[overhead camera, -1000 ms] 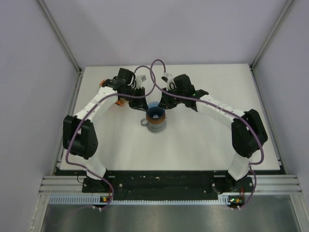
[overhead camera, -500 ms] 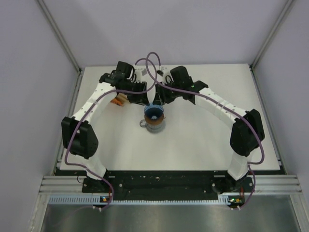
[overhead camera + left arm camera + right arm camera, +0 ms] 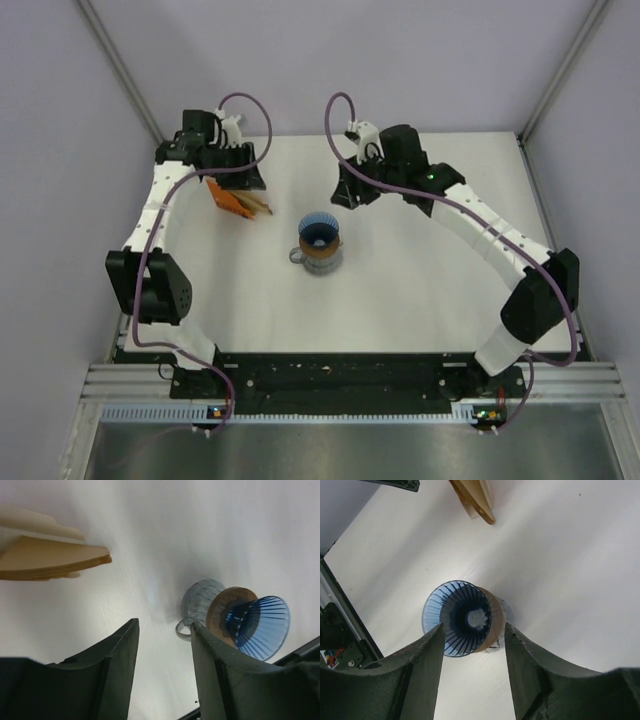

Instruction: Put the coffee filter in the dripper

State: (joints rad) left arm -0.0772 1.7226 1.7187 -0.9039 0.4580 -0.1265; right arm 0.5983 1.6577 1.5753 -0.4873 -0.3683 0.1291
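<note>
Left gripper (image 3: 162, 625), gaping empty, is hovering near the filter stack (image 3: 55, 562) at ten o'clock of the dripper (image 3: 320, 232), probably to pick one; right gripper (image 3: 472, 627) is idling agape, empty.

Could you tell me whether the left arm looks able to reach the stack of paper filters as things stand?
Probably yes: the left gripper is open and empty, the filter stack lies close beside it, and nothing stands between them.

Soft, even light from above fills the top view; the white desk (image 3: 400, 290) is bright, its shadows faint. In both wrist views glare streaks the desk, the near jaws look dark and blurred, and the dripper (image 3: 457, 617) is sharp.
</note>
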